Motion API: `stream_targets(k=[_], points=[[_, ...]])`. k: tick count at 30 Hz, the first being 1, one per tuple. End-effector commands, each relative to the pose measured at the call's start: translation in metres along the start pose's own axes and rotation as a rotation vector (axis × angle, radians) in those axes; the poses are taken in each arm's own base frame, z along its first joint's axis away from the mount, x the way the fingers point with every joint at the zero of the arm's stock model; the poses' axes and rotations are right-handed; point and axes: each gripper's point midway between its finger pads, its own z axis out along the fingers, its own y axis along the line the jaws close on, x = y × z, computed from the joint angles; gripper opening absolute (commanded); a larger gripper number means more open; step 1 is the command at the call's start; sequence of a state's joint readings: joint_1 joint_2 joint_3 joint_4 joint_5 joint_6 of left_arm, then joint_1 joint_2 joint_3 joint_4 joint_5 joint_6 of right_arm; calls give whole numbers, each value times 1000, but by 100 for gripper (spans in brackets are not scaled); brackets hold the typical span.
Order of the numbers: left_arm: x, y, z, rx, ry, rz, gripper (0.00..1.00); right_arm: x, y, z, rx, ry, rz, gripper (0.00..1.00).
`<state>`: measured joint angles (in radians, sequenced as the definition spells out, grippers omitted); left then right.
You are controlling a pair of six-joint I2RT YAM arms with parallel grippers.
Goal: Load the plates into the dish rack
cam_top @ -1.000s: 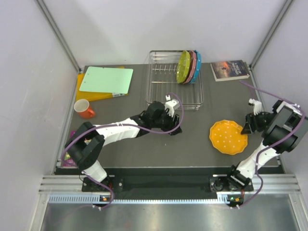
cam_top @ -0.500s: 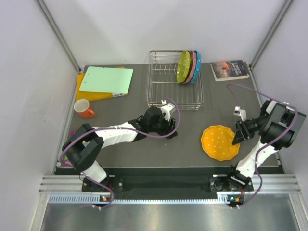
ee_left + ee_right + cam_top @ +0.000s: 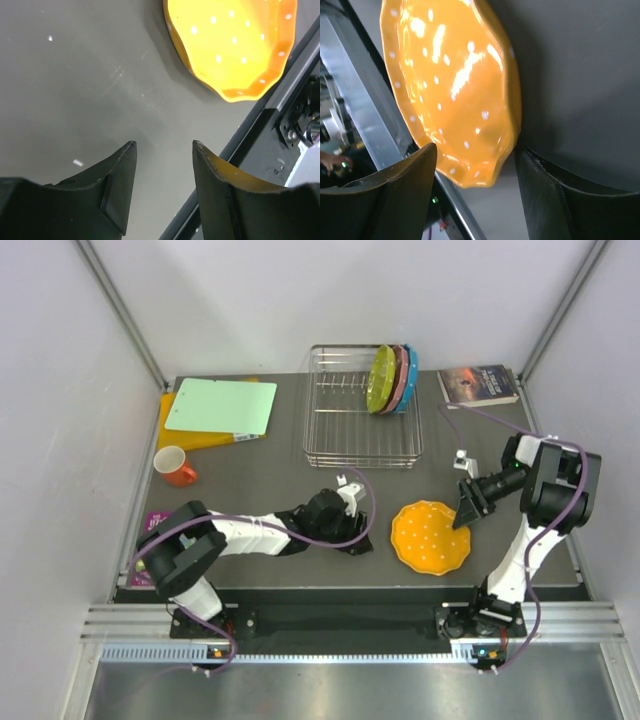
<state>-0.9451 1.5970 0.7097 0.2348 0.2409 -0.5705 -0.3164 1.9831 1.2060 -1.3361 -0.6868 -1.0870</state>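
Note:
The orange plate lies flat on the dark table near the front edge. My right gripper is open at the plate's right rim; in the right wrist view the plate sits between the spread fingers, its edge against the right finger. My left gripper is open and empty just left of the plate, which shows ahead of it in the left wrist view. The yellow-green plate, pink plate and blue plate stand upright at the right end of the dish rack.
A book lies at the back right. A green cutting board on a yellow one lies at the back left, with an orange mug in front of it. The table's front rail runs close in front of the plate.
The orange plate has slid left along the table with my right gripper against its right rim. My left gripper has moved nearer the front edge, closer to the plate.

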Motion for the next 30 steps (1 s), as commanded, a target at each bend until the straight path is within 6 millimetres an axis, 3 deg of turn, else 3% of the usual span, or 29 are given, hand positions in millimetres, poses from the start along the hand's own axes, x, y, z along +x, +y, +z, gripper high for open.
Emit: stream_targets(k=[1,4,13,19,24,30], points=[[-15,-11,18,32,-80,-66,53,-39,-11,-3,30,-142,15,64],[-12,-16,29,37,-70,-85,53,-42,-10,-2,43,-158,29,64],[-7,-41,61,70,-33,-91,52,-8,-11,14,59,-79,50,64],[-7,-55,78,105,-5,-130,49,1,-15,20,30,-44,74,64],[-29,-62,88,114,-64,-132,45,3,-23,25,43,-38,103,64],[-62,-55,98,105,-136,-143,43,13,-29,31,34,-16,124,64]])
